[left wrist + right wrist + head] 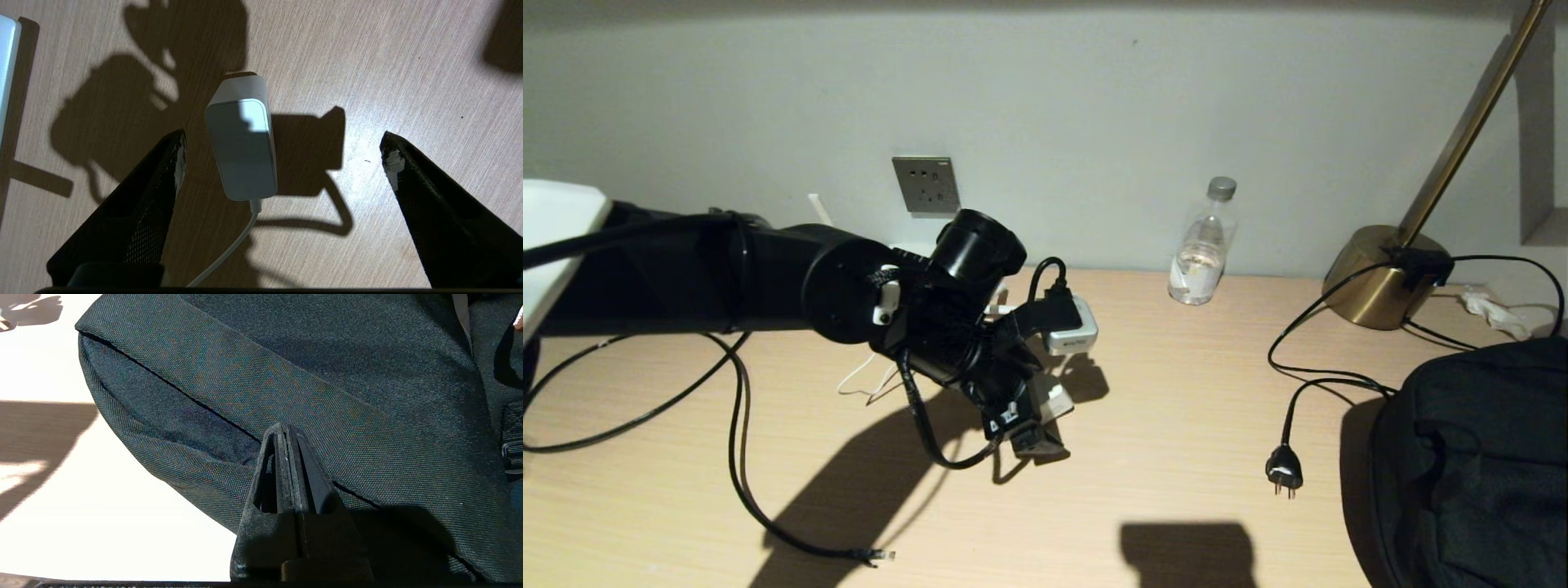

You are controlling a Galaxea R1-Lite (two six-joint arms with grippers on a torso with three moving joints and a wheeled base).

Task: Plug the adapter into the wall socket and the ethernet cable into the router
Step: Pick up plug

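Observation:
The white adapter (241, 143) lies on the wooden desk (408, 73), its thin white cord (229, 249) trailing back toward the wrist. My left gripper (284, 141) hangs open just above it; the block sits between the fingers, nearer one finger (163, 175), and touches neither. In the head view the left gripper (1033, 426) points down at mid-desk and mostly covers the adapter (1058, 400). The grey wall socket (925, 184) is on the wall behind. The ethernet cable (737, 441) loops at the left, its clear plug (882, 556) near the front edge. The arm hides the router, apart from one antenna (818, 210).
A water bottle (1205, 245) stands at the back. To the right stand a brass lamp (1388, 278) and its black two-pin plug (1284, 471). My right gripper (286, 430) is parked, shut, over a black bag (327, 375) that fills the desk's right corner (1478, 457).

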